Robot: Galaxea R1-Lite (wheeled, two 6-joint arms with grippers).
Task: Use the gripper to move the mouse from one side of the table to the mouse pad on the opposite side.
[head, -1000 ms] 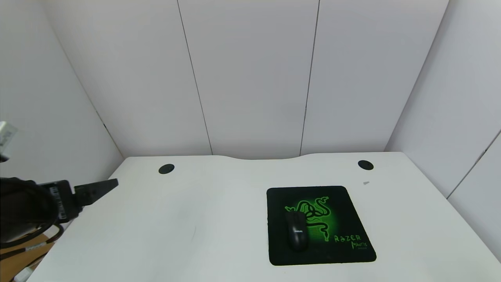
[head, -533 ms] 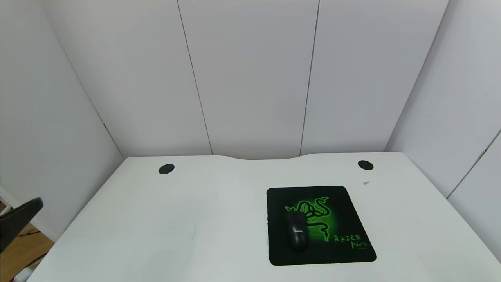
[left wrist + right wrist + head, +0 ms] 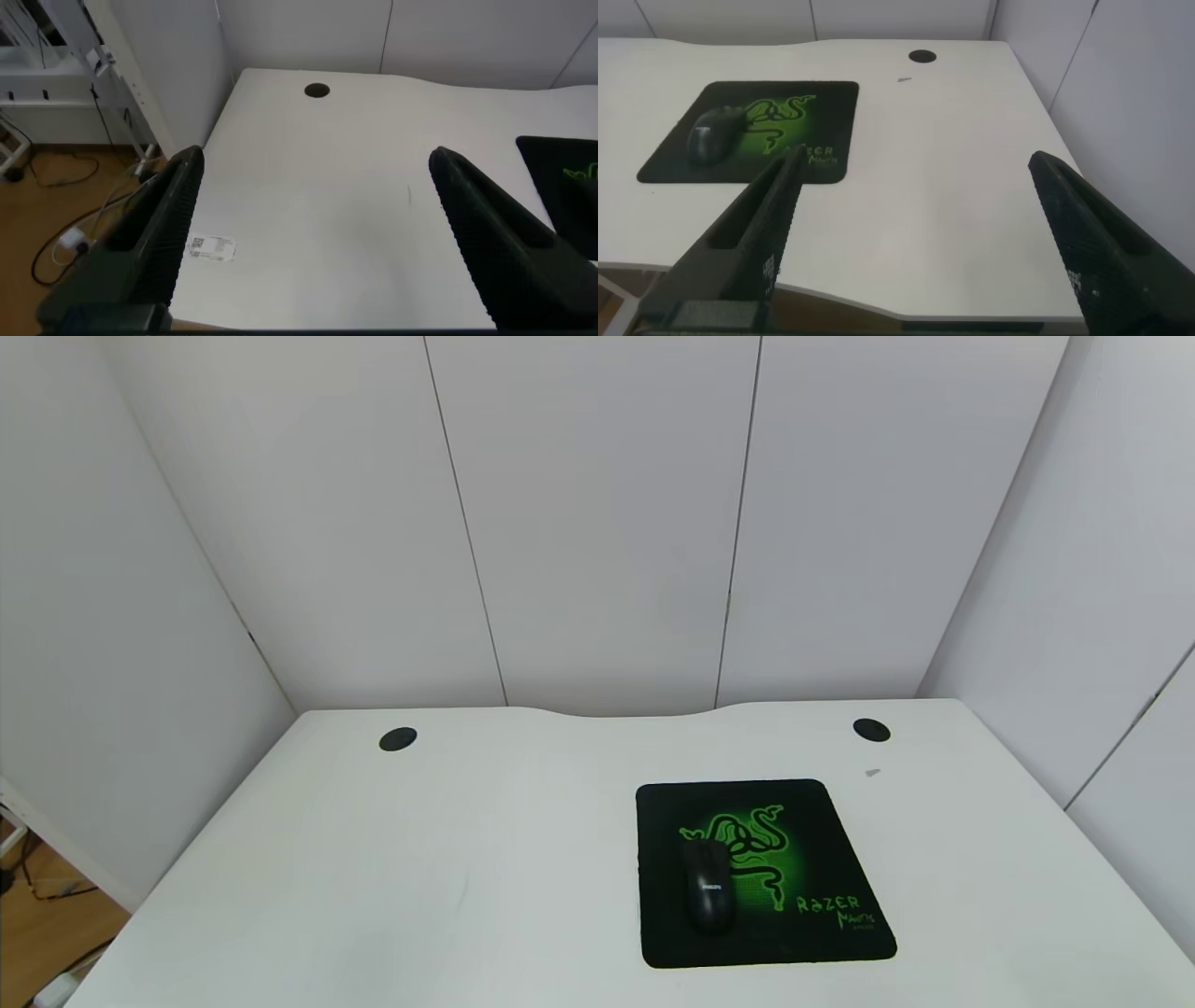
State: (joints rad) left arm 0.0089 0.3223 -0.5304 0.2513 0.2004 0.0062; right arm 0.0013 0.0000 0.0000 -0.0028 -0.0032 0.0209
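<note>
The black mouse (image 3: 707, 887) lies on the black mouse pad (image 3: 822, 821) with the green emblem, on the right half of the white table (image 3: 420, 859). It also shows in the right wrist view (image 3: 712, 137) on the pad (image 3: 831, 103). Neither gripper shows in the head view. My left gripper (image 3: 313, 168) is open and empty, hanging over the table's left front edge. My right gripper (image 3: 915, 173) is open and empty, over the table's right front corner, apart from the pad.
Two round black cable holes (image 3: 398, 739) (image 3: 871, 730) sit near the table's curved back edge. A small grey scrap (image 3: 873, 772) lies behind the pad. A white label (image 3: 213, 247) is stuck near the left edge. White walls close in the back and sides.
My left gripper has drawn back off the left edge of the head view and no longer shows there. The mouse and pad have not moved.
</note>
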